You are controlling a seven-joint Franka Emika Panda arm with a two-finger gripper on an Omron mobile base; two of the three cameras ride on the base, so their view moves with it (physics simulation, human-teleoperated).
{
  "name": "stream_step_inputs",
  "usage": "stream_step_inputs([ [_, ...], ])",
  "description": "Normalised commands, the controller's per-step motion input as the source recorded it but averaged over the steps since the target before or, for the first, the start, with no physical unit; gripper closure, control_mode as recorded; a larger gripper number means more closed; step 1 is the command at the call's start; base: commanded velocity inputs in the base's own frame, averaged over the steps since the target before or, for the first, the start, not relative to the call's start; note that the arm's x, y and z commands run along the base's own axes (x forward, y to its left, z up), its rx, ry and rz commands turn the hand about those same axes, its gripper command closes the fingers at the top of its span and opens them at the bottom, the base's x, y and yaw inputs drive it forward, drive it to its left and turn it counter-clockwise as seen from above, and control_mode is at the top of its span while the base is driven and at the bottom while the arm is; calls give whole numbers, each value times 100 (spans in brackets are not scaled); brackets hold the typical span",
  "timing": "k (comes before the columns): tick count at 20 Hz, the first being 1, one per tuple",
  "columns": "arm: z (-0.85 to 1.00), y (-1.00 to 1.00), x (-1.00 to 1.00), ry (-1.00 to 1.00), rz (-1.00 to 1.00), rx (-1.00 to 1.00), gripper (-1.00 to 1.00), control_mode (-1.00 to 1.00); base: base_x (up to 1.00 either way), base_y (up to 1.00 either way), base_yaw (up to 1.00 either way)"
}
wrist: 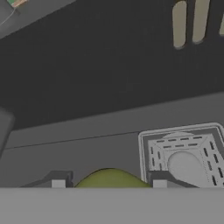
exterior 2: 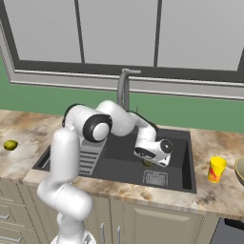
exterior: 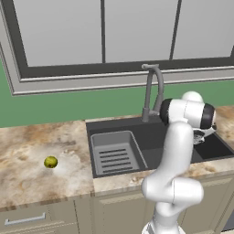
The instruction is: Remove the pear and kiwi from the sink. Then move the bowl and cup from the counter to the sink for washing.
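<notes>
My gripper hangs low inside the dark sink, shut on the olive-brown kiwi, which fills the gap between the two fingertips. From the right base view the kiwi peeks out under the hand, just above the basin floor. The yellow-green pear lies on the marbled counter left of the sink; it shows again as the pear. The yellow cup stands on the counter right of the sink. Beside it, the tan bowl is cut off by the frame edge.
A square drain grate sits in the basin floor beside the gripper. The ribbed grey tray fills the sink's left part. The tall faucet rises behind the basin, close to my arm. A window sill runs along the back wall.
</notes>
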Motion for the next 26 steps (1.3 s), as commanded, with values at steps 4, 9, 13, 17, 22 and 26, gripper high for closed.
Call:
stream_step_inputs([
  [4, 36, -7, -30, 0, 0, 0, 100, -100, 0, 0, 0],
  [9, 35, -5, -34, 0, 0, 0, 100, -100, 0, 0, 0],
  [13, 34, 0, -35, 0, 0, 0, 100, -100, 0, 0, 0],
  [17, 33, 0, -36, 0, 0, 0, 100, -100, 0, 0, 0],
  [22, 28, 0, -37, 0, 0, -2, 100, -100, 0, 0, 0],
  [26, 24, 0, -40, 0, 0, -8, 100, -100, 0, 0, 0],
])
